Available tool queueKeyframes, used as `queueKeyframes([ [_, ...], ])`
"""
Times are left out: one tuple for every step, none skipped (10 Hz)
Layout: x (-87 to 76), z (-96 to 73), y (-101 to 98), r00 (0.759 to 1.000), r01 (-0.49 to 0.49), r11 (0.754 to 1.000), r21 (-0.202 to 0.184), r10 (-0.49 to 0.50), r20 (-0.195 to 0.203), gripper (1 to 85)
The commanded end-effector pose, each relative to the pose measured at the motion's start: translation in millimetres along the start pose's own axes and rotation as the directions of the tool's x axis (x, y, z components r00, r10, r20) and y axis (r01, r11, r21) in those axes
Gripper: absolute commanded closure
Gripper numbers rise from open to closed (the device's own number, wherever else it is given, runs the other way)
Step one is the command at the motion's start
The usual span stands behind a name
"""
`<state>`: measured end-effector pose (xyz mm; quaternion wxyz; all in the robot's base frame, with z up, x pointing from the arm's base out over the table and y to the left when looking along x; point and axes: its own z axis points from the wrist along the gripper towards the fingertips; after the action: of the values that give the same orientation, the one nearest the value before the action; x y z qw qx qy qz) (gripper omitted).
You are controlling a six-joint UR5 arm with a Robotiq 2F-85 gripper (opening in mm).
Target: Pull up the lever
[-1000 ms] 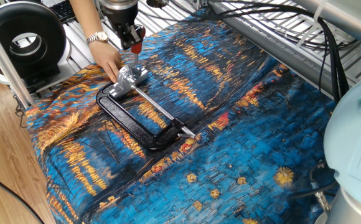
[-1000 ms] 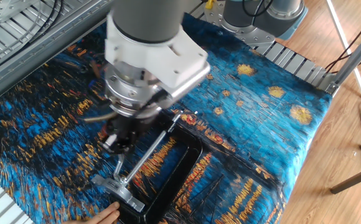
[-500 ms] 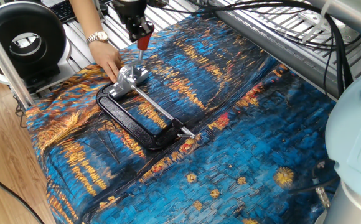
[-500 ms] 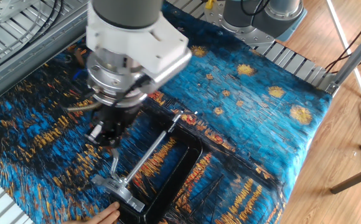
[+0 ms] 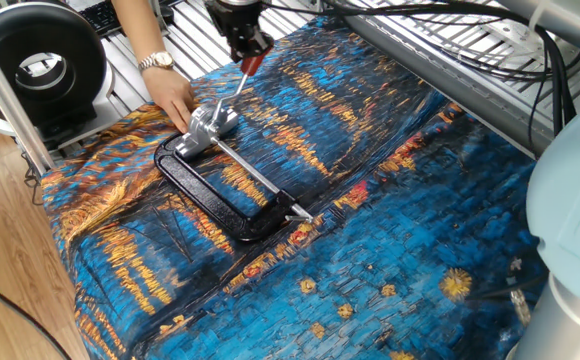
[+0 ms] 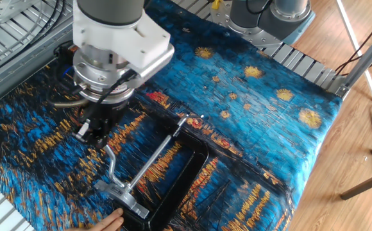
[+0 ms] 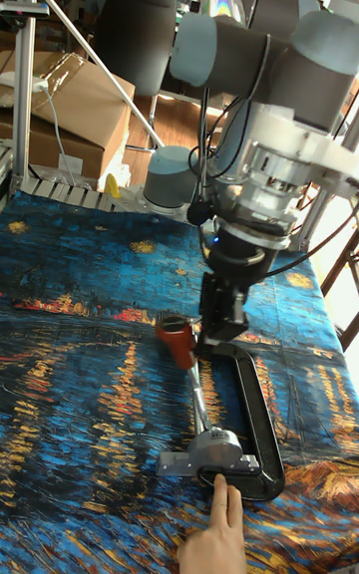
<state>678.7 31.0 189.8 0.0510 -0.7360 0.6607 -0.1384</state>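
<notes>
- Gripper (image 5: 247, 50) closed on the red-orange sleeve of the lever (image 5: 232, 82); in one fixed view the sleeve shows pinched between the fingers, the bare silver bar running down and left from it.
- Lever stands raised and tilted, its lower end joined to the silver clamp head (image 5: 208, 127). In the tall fixed view the lever (image 7: 189, 365) leans up and left from the clamp head (image 7: 212, 452), sleeve uppermost, gripper (image 7: 205, 333) meeting the sleeve from the right.
- In the other fixed view the gripper (image 6: 96, 133) hangs over the lever (image 6: 111, 165); sleeve hidden there beneath the fingers, only the silver bar seen.
- Clamp lies flat on the painted blue-and-orange tablecloth (image 5: 400, 240), toward the far left part of the table in one fixed view. Black C-shaped frame (image 5: 202, 200) opens toward the long silver rod (image 5: 257, 177), which runs from the clamp head to the frame's other end.
- A person's hand (image 5: 175, 100), wristwatch (image 5: 156, 61) on the wrist, rests fingertips against the clamp head at its far left side. In the tall fixed view a finger of the hand (image 7: 221, 532) touches the frame's near edge just below the clamp head.
- Robot base (image 6: 272, 16) sits at the far edge of the cloth in the other fixed view.
</notes>
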Motion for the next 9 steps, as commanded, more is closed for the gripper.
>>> queueKeyframes([
  [25.0, 23.3, 1.7, 1.0, 0.018, 1.0, 0.014, -0.018, -0.016, 84.0],
  [26.5, 26.2, 1.8, 1.0, 0.019, 1.0, 0.014, -0.018, -0.017, 84.0],
  [27.2, 27.8, 1.7, 0.999, 0.025, 1.0, 0.009, -0.024, -0.021, 84.0],
  [27.9, 29.4, 5.0, 0.999, 0.029, 1.0, -0.012, -0.029, -0.027, 84.0],
  [27.0, 29.6, 7.0, 0.999, 0.024, 0.999, -0.024, -0.025, -0.025, 84.0],
  [22.3, 27.0, 7.6, 1.0, 0.02, 0.999, -0.042, -0.021, -0.02, 84.0],
  [16.0, 21.0, 5.6, 0.999, 0.021, 0.998, -0.064, -0.023, -0.024, 84.0],
  [8.0, 14.5, 2.0, 0.999, 0.016, 0.997, -0.081, -0.018, -0.03, 83.3],
  [-1.4, 10.2, 0.8, 1.0, 0.0, 0.995, -0.095, -0.002, -0.022, 83.3],
])
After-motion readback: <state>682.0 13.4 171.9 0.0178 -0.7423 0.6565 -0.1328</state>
